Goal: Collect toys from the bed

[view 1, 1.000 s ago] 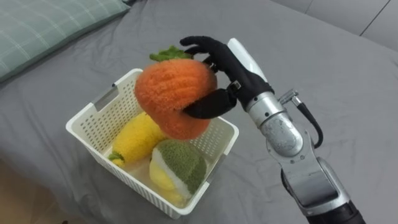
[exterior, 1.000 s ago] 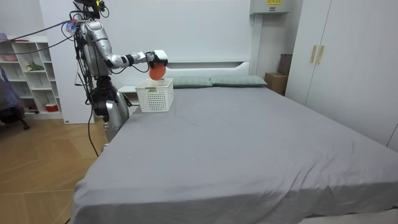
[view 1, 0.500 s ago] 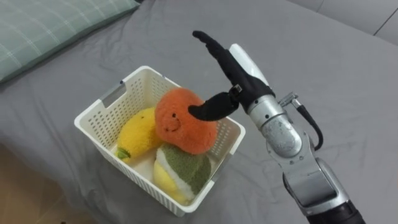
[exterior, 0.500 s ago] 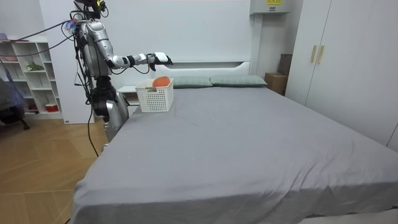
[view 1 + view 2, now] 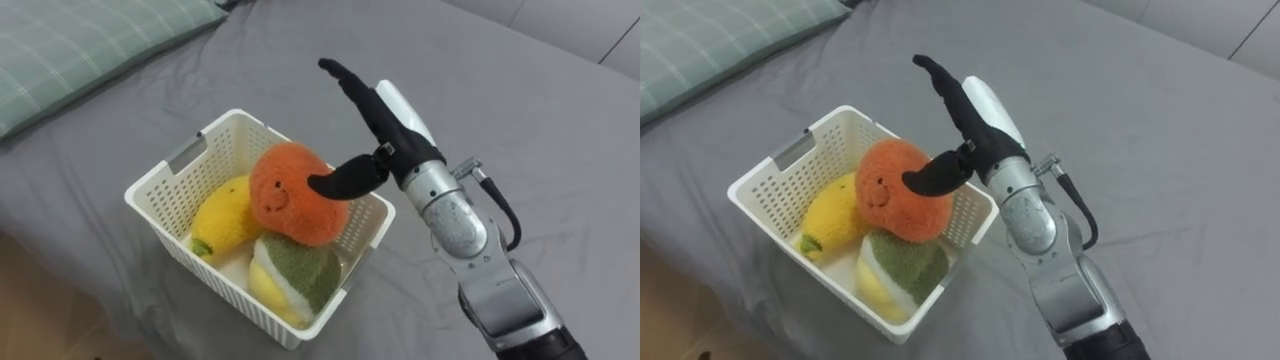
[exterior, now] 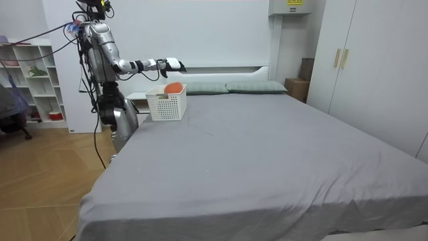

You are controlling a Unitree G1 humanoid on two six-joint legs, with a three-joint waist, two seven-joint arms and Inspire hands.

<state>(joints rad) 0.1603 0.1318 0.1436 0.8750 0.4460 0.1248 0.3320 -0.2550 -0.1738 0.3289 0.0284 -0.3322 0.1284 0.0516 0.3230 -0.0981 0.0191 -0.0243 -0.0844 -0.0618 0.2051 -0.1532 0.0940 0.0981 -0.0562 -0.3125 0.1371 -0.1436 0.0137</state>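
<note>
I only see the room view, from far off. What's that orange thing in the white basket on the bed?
Observer: A plush orange with a smiling face, lying on top in the basket.
Visitor: Anything else inside?
Observer: A yellow plush toy beside it, a green-and-yellow toy partly beneath.
Visitor: Is the robot holding the orange?
Observer: No. Its right hand is open above the basket, fingers straight.

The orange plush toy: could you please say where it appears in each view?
Left eye view: orange toy at centre, topping the pile in the white basket.
Right eye view: orange toy left of centre.
Room view: orange toy upper left, peeking above the basket.
Shared landmark: the basket.
</note>
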